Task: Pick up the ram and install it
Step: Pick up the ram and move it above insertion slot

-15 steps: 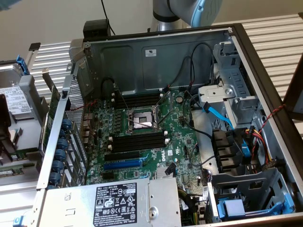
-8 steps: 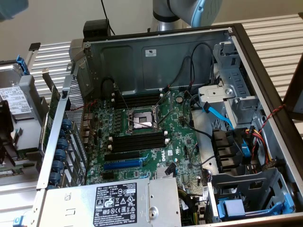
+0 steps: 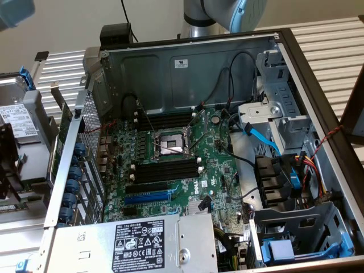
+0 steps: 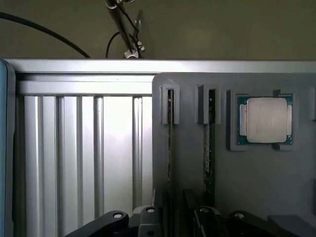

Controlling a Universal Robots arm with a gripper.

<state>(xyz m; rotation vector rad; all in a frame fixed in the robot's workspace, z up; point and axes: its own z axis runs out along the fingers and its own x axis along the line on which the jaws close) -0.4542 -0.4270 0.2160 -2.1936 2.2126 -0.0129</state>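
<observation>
Your gripper [image 4: 177,223] is partly open and holds nothing. You can see its dark fingers [image 4: 106,223] in the wrist view, a small gap apart.

The ram [image 4: 209,158] stands on its thin edge in a groove of a gray holder [image 4: 256,187]. You see just its narrow green edge. A second stick [image 4: 170,148] stands the same way in the next groove. That second stick is between the ram and a square chip [image 4: 265,120]. The chip has a silver top and lies flat in its own pocket in the holder. The gripper is close to one end of the 2 grooves. You cannot tell if it touches either stick. Next to the holder you see a silver table [image 4: 79,158] with long ribs.

In the exterior view, the case [image 3: 187,68] lies open. Inside it is a green board [image 3: 216,170]. The board has 4 long black slots [image 3: 165,170], 2 on each side of the square socket [image 3: 170,142]. A blue slot [image 3: 147,198] lies between the black slots and the big gray power box [image 3: 136,244]. The arm [image 3: 222,14] is up behind the far wall of the case. The ram is not in the case yet.
</observation>
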